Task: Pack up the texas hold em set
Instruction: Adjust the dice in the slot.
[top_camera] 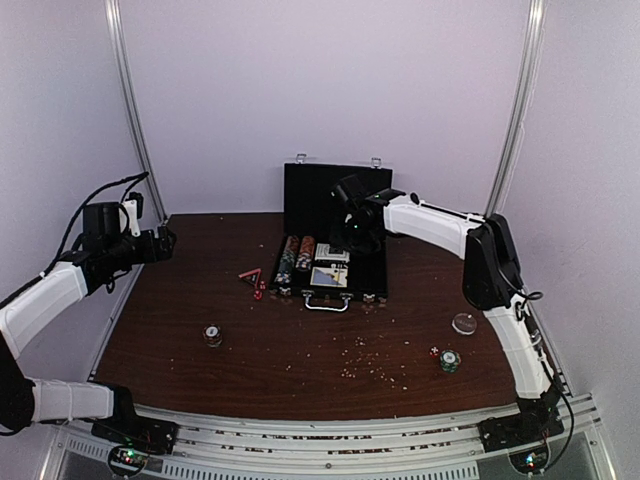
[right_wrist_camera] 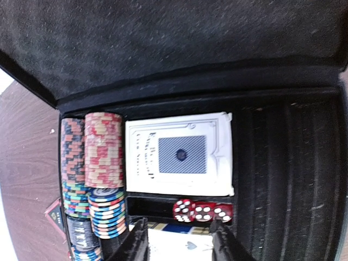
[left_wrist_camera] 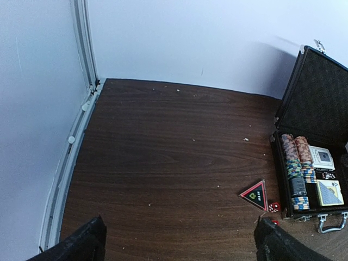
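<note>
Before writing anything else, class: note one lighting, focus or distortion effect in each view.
Top external: even light with a violet cast on the walls; the case interior reads nearly black. Left wrist: the wide lens bows the wall rail; the left fingers are dark and soft at the bottom corners. Right wrist: the card deck and red dice are fairly sharp, the right fingers blurred.

Figure: Black rectangular briefcase-style case [top_camera: 322, 190], open, lid upright, at rear of wooden table [top_camera: 300, 350].
Inside: 2 rows of striped poker chips [right_wrist_camera: 103, 149], boxed card deck [right_wrist_camera: 179, 154], small red dice [right_wrist_camera: 202, 211].

Upright lid [top_camera: 310, 195] walls off the rear; right slots [right_wrist_camera: 288, 174] free
</note>
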Action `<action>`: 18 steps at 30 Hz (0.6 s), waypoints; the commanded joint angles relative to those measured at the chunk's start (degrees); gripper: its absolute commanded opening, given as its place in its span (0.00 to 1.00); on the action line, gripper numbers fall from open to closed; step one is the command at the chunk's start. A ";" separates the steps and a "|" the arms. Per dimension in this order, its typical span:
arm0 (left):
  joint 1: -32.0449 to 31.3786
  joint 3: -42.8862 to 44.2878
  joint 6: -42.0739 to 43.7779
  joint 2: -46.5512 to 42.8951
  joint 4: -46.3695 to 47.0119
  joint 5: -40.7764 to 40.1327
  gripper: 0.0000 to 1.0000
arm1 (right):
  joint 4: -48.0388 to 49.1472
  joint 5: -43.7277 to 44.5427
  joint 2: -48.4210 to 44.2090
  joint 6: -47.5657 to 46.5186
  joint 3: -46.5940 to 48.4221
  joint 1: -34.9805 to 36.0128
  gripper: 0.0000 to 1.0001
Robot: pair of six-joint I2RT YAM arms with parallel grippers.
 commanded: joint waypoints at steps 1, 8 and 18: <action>-0.33 0.68 -0.38 0.37 0.56 -0.20 0.98 | 1.72 -3.32 1.71 1.05 -0.44 0.25 0.36; -0.31 0.62 -0.56 0.47 0.60 -0.21 0.98 | 1.88 -5.56 3.37 1.89 -1.05 0.39 0.30; -0.29 0.46 -0.65 0.21 0.60 -0.13 0.98 | 2.86 -6.35 4.83 2.11 -1.07 0.39 0.22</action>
